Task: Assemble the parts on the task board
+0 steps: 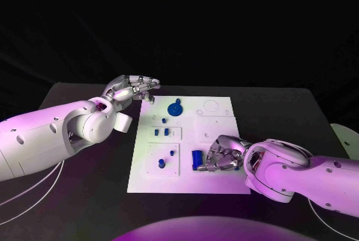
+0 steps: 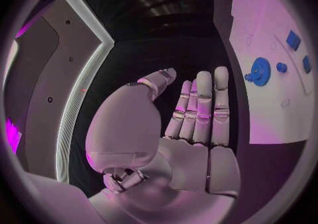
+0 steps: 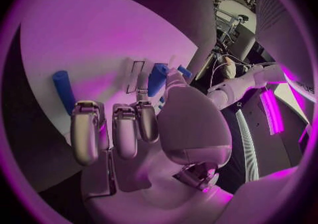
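Task board [image 1: 191, 184]: one white plate lying flat in the middle of the black table [image 1: 299, 103], its long sides running from the near edge toward the far edge.
Parts, count: seven blue pieces can be made out on the board in the head view; a further one may sit under the right hand's fingers, but I cannot tell.
Round part [image 1: 175, 108]: one disc-shaped piece with a small knob, near the board's far left corner.
Small dot [image 1: 164, 120]: one, just nearer than the disc.
Paired blocks [image 1: 161, 131]: two short pieces side by side by the board's left edge, midway along it.
Pegs [image 1: 166, 158]: two standing in the square recess at the board's near left corner.
Cylinder [image 1: 196, 158]: one long blue piece lying near the board's middle, just beside the right hand.
Right hand [image 1: 223, 154]: palm down over the board's right side, fingers curled above the surface; whether it holds anything cannot be told.
Left hand [image 1: 135, 88]: raised off the board's far left corner, fingers straight, close together, holding nothing.
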